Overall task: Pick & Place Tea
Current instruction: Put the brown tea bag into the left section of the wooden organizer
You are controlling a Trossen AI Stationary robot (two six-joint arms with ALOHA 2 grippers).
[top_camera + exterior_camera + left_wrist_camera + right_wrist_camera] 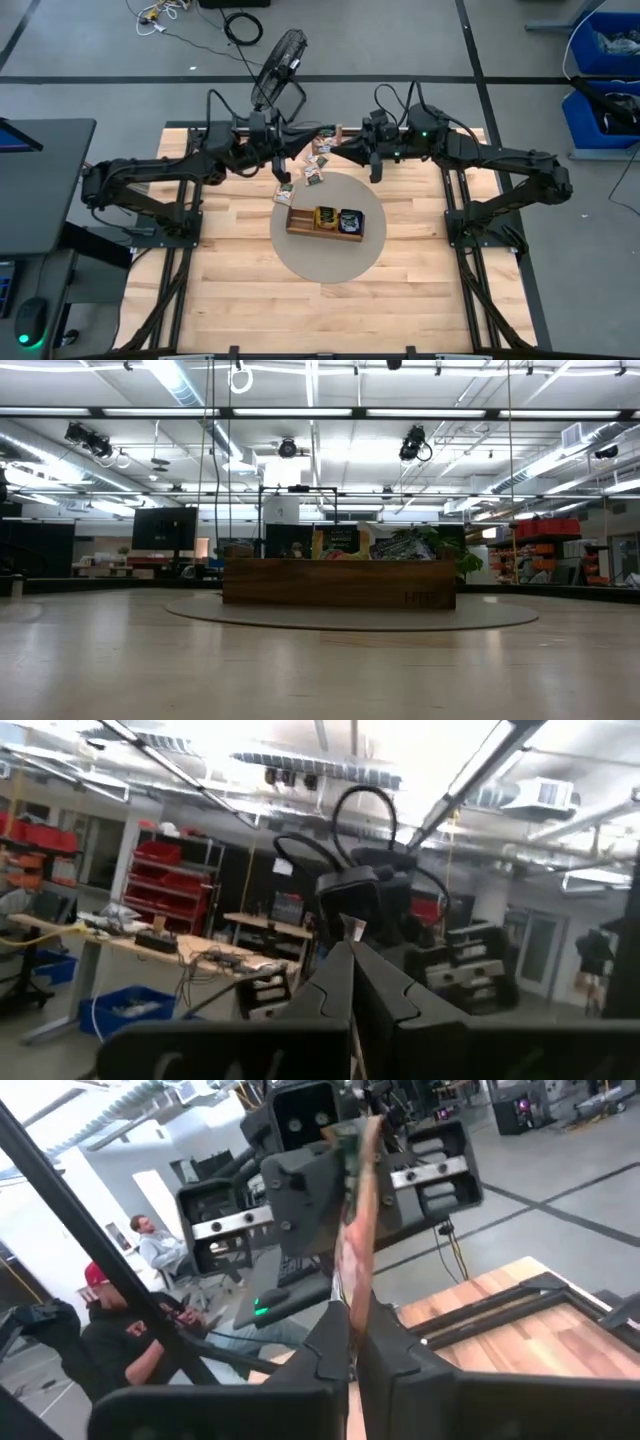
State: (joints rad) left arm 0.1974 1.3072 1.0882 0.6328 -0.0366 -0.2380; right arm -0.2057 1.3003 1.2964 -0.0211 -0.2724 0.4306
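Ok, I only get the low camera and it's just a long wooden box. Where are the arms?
Observer: Both are raised beyond the tray, near the table's far edge, tips almost meeting.
Operator: Is one holding tea?
Observer: Yes, the right gripper is shut on a packet, seen edge-on.
Operator: Anything inside the box?
Observer: Two packets: a yellow one in the middle compartment, a blue one in the compartment nearer the right arm.

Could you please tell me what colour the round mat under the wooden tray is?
The round mat is plain beige-grey, clearest in the high view.
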